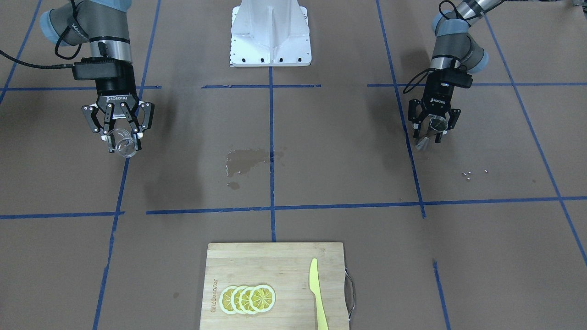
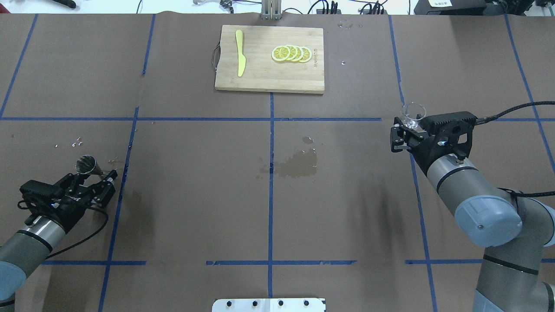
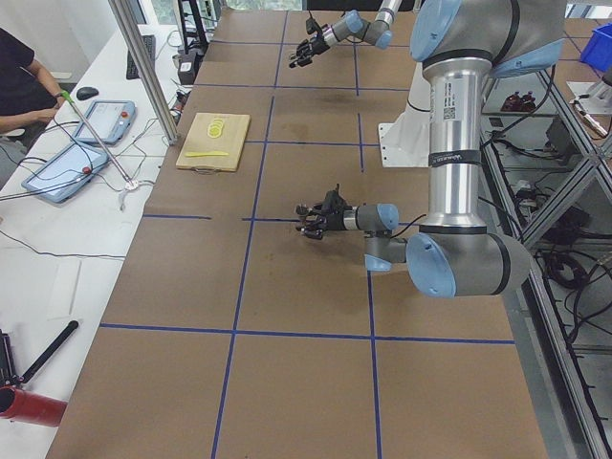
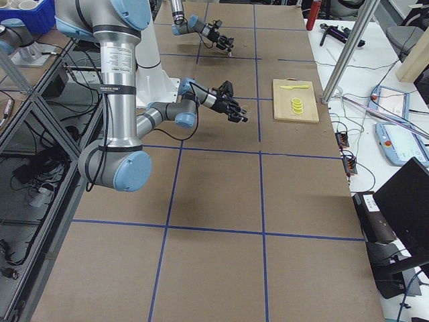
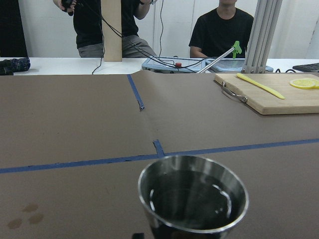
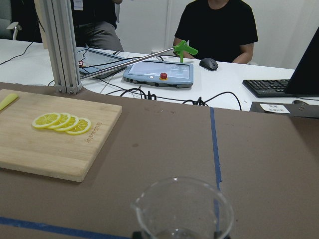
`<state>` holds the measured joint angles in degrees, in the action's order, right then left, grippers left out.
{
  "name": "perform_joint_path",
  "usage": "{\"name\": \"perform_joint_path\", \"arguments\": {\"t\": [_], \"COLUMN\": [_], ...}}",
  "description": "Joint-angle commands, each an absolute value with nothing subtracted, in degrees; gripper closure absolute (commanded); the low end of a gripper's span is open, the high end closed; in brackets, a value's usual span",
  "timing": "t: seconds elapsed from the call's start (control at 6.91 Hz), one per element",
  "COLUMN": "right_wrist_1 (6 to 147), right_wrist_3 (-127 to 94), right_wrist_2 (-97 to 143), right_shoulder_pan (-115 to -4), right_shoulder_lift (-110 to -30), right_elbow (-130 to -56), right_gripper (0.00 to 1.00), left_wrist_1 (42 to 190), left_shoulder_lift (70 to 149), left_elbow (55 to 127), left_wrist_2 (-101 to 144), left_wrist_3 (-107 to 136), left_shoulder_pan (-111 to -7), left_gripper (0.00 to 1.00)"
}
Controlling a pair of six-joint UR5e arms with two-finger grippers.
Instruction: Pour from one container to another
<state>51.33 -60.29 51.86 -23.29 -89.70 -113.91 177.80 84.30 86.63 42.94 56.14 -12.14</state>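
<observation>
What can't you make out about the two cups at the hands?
Glass cup: base cut off by the right wrist view's bottom edge; liquid inside unclear.
Jigger: lower cone cut off by the left wrist view's bottom edge.
Left hand and right hand: grip too small to judge in both side views.

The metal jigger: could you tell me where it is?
The jigger is at the overhead view's far left, standing between the left gripper's opening fingers, near droplets.
</observation>
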Motion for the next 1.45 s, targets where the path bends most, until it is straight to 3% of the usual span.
{"name": "perform_joint_path", "arguments": {"t": [0.0,0.14,0.29,1.3], "right_wrist_1": [51.3,51.3,51.3,46.7], "right_wrist_3": [-60.3,-60.3,-60.3,-63.7], "right_wrist_2": [51.9,51.9,51.9,51.9], "right_shoulder_pan": [-23.3,-23.3,-23.3,-23.5], "right_shoulder_lift": [-89.6,-89.6,-89.6,-93.9], "right_elbow": [-113.9,-114.0,-113.9,-112.3], "right_gripper": [1.0,1.0,1.0,1.0], "left_wrist_1": [176.8,171.1,168.2,167.3], "left_shoulder_lift": [82.4,78.0,76.5,63.0], "left_elbow": [88.5,95.6,97.8,101.6], "left_wrist_2": [47.1,49.9,50.9,71.4], "left_wrist_3": [55.8,55.8,55.8,49.3], "left_shoulder_pan": [-12.1,-12.1,-12.1,-15.4], "left_gripper": [0.0,0.0,0.0,0.0]}}
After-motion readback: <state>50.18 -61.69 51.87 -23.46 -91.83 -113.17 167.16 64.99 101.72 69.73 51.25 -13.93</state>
